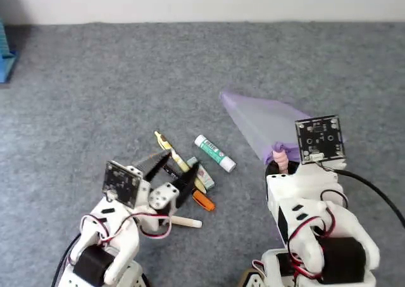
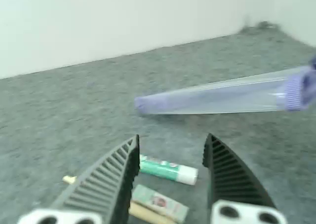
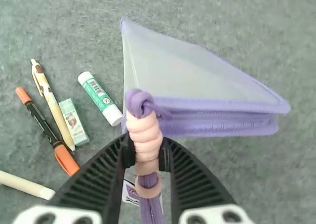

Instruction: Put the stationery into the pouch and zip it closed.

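Observation:
A translucent purple pouch point(image 1: 262, 123) point(image 3: 187, 80) lies right of centre with its zip edge toward the right arm. My right gripper point(image 3: 145, 147) point(image 1: 280, 163) is shut on the pink zipper pull point(image 3: 144, 130) at the pouch's near corner. A green-and-white glue stick point(image 1: 215, 154) point(image 2: 168, 168), a green eraser point(image 1: 202, 176) point(image 2: 160, 202), a beige pen point(image 1: 171, 151) point(image 3: 49, 100), an orange marker point(image 1: 202, 200) point(image 3: 47, 132) and a cream stick point(image 1: 183, 222) lie loose on the carpet. My left gripper point(image 1: 171, 172) point(image 2: 173, 145) hangs open well above the pen and eraser, holding nothing.
Grey carpet point(image 1: 126, 78) covers the table, with a pale wall point(image 1: 202, 2) along the back. A blue object point(image 1: 6, 59) sits at the far left edge.

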`<state>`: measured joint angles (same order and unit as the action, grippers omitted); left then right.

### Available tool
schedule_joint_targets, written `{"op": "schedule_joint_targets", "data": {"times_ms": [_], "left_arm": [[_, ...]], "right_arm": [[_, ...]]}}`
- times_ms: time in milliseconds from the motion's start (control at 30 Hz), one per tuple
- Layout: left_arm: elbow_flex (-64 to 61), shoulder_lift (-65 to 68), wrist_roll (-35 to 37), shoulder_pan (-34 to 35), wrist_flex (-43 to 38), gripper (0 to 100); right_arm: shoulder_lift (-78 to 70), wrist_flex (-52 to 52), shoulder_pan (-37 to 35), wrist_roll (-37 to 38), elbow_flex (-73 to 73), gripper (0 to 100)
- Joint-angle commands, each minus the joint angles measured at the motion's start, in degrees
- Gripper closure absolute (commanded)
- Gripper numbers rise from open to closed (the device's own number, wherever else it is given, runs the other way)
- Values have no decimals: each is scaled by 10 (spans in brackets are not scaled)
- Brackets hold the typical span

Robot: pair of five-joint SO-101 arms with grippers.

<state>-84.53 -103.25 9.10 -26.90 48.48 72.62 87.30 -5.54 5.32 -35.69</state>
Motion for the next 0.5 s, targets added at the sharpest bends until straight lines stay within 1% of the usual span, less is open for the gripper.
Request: {"op": "schedule_joint_targets", "data": {"times_ms": [0,167,300,367,467], "left_arm": [[28,41,9,-37,-32,787],[36,119,9,-77,-99,786],[99,185,17,-116,-105,785],[135,221,34,-113,-104,761],[175,282,59,-114,-103,697]], "right_arm": [[-1,-8,-22,47,39,991],[-4,-7,-70,95,41,991],[-6,-12,-77,127,40,991],[-4,-12,-75,151,41,991],[0,-11,-74,174,41,991]]}}
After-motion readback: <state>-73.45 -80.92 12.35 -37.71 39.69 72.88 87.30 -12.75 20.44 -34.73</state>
